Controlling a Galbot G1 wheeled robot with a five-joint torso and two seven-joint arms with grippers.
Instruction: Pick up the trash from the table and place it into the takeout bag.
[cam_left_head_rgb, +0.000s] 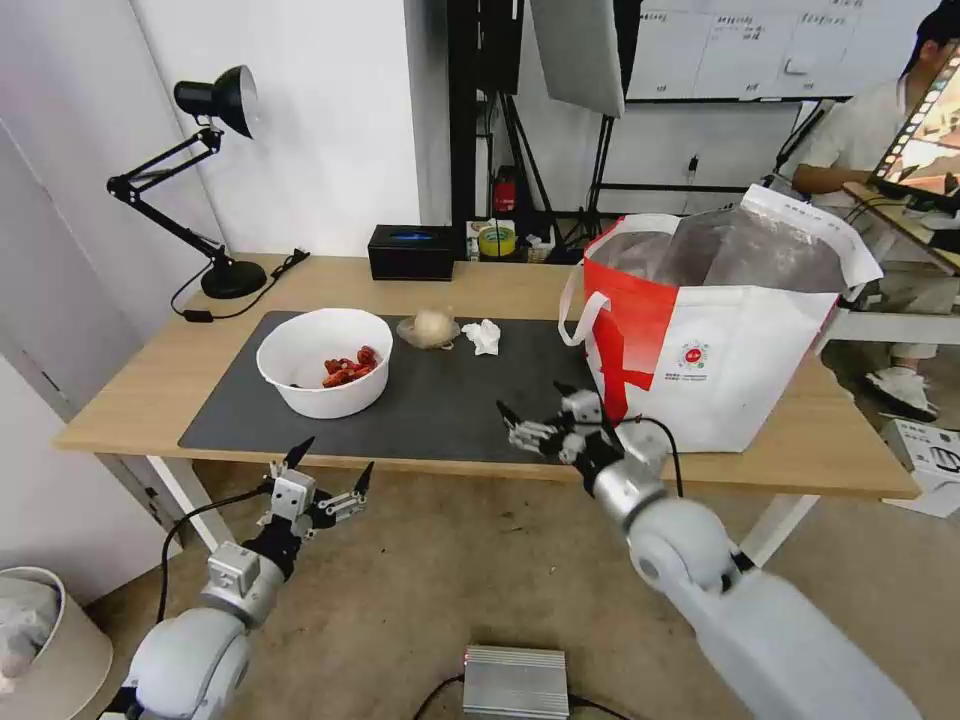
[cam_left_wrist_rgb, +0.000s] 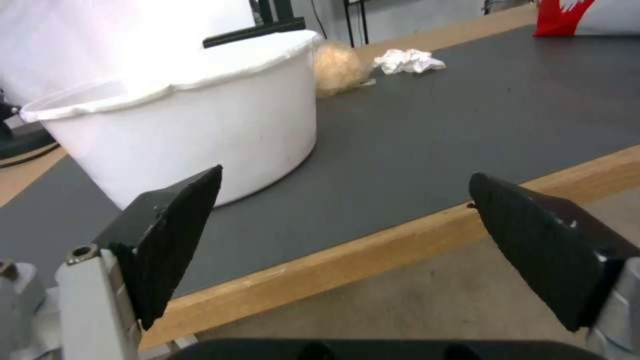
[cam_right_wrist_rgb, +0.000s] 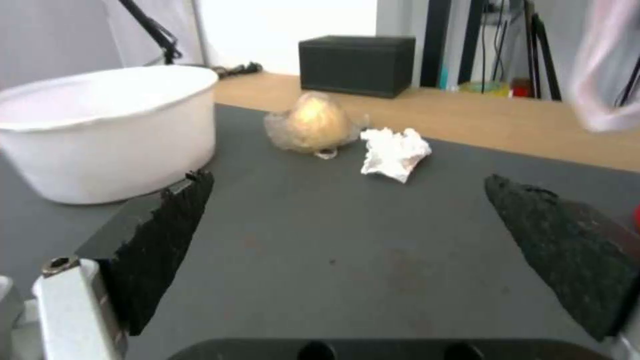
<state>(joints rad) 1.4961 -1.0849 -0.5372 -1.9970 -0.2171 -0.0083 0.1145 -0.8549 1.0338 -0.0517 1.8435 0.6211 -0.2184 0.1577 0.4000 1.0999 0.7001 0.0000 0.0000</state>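
Head view: The table (cam_left_head_rgb: 150, 395) carried a dark mat (cam_left_head_rgb: 440, 400). On the mat stood the bowl (cam_left_head_rgb: 325, 362), with red scraps visible inside. Behind it to the right lay the wrapped ball (cam_left_head_rgb: 430, 328), and just beside that the tissue (cam_left_head_rgb: 484, 336), apart from it. The bag (cam_left_head_rgb: 720, 350) stood upright at the right end of the table, mouth open and foil lining exposed, one corner on the mat. The lamp (cam_left_head_rgb: 215, 180) and the black box (cam_left_head_rgb: 411, 252) stood at the back edge. The left gripper (cam_left_head_rgb: 327, 468) hung in front of the table's near edge, below the bowl, fingers spread and empty. The right gripper (cam_left_head_rgb: 537, 403) was over the mat's near right part, close to the bag, also spread and empty.

Left wrist view: The left gripper (cam_left_wrist_rgb: 343, 192) showed both black fingers wide apart, nothing between them. The table's near edge crossed below them. The bowl (cam_left_wrist_rgb: 193, 120) appeared from the side only, contents hidden. The ball (cam_left_wrist_rgb: 338, 67) and tissue (cam_left_wrist_rgb: 408, 61) lay farther off; a red corner of the bag (cam_left_wrist_rgb: 560, 20) showed beyond.

Right wrist view: The right gripper (cam_right_wrist_rgb: 347, 185) was wide open and empty over the bare mat (cam_right_wrist_rgb: 333, 260). Ahead lay the ball (cam_right_wrist_rgb: 312, 122) in its clear wrap and the tissue (cam_right_wrist_rgb: 395, 153), with the bowl (cam_right_wrist_rgb: 107, 130) to one side and the black box (cam_right_wrist_rgb: 357, 65) behind.
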